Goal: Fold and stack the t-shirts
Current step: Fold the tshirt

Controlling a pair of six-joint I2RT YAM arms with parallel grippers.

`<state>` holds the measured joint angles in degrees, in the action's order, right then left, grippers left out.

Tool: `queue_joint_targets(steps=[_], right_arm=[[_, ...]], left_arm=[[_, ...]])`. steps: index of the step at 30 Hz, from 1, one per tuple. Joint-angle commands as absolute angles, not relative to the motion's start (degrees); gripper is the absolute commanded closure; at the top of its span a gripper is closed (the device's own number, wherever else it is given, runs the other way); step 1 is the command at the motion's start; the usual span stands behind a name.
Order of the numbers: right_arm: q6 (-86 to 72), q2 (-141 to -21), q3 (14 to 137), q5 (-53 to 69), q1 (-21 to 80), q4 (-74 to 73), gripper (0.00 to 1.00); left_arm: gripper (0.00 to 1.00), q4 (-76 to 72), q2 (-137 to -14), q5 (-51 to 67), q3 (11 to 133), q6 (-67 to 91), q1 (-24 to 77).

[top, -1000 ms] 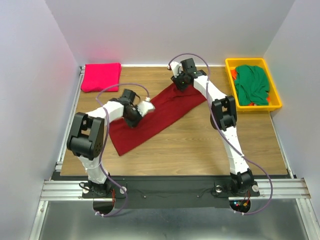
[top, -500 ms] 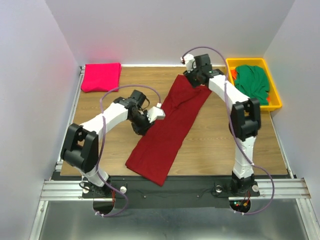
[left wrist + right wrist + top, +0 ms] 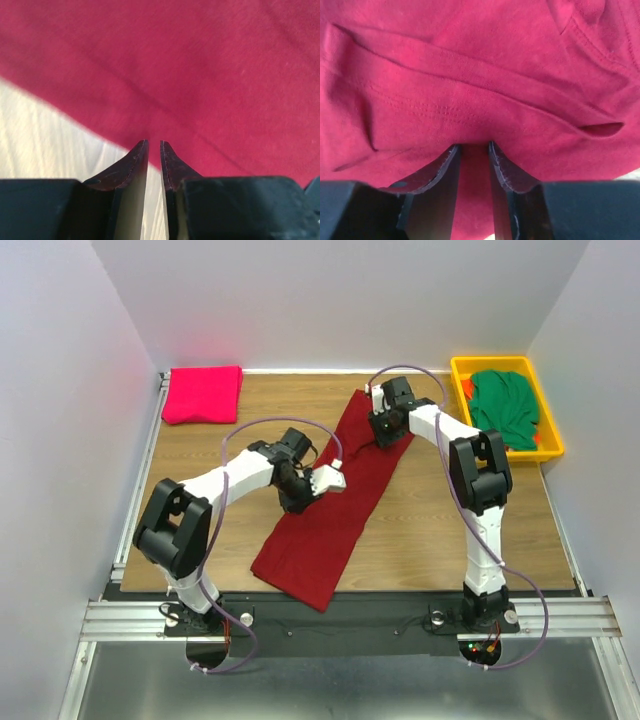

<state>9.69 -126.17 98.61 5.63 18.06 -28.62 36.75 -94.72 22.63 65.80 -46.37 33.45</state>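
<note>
- Maroon cloth dominates the top view: the maroon t-shirt lies as a long, narrow band slanting across the bench. Its near end reaches the front edge and its far end is up by the right gripper.
- Same view: the left gripper sits at the band's left edge, about halfway along. The pink t-shirt lies folded in the far left corner, well apart. The green t-shirt is heaped in the yellow bin at the far right.
- Left wrist view: the fingers stand close together with only a thin slit between them, and their tips meet the shirt's edge where it crosses bare wood. No cloth is actually pinched.
- Right wrist view: the jaws stand narrow, with red cloth filling the gap and lying flat beneath the tips, so this one reads as part open, holding nothing. A double row of stitching runs just ahead, so the tips are near a hem.
- Handling, as I judge it: light, limp and a little clingy. It will sag and crease between holds, so corners or hemmed edges are the best places to grip, with both ends lifted together.
- No brand, label or writing can be read anywhere.
</note>
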Motion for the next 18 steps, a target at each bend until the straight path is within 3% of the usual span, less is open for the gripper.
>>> queue_joint_targets(steps=[1, 11, 18], right_arm=[[8.52, -128.40, 103.61, 5.63, 17.23, -28.57, 0.66], [11.77, -145.52, 124.85, 7.47, 17.40, -28.74, 0.70], [13.88, -153.02, 138.33, 7.12, 18.02, -28.56, 0.66]], left_arm=[[0.76, 34.19, -96.85, 21.71, 63.11, -47.29, 37.35], [0.84, 32.78, -105.99, 26.97, 65.03, -42.11, 47.01], [0.82, 33.31, -109.95, 31.46, 72.86, -37.89, 48.60]])
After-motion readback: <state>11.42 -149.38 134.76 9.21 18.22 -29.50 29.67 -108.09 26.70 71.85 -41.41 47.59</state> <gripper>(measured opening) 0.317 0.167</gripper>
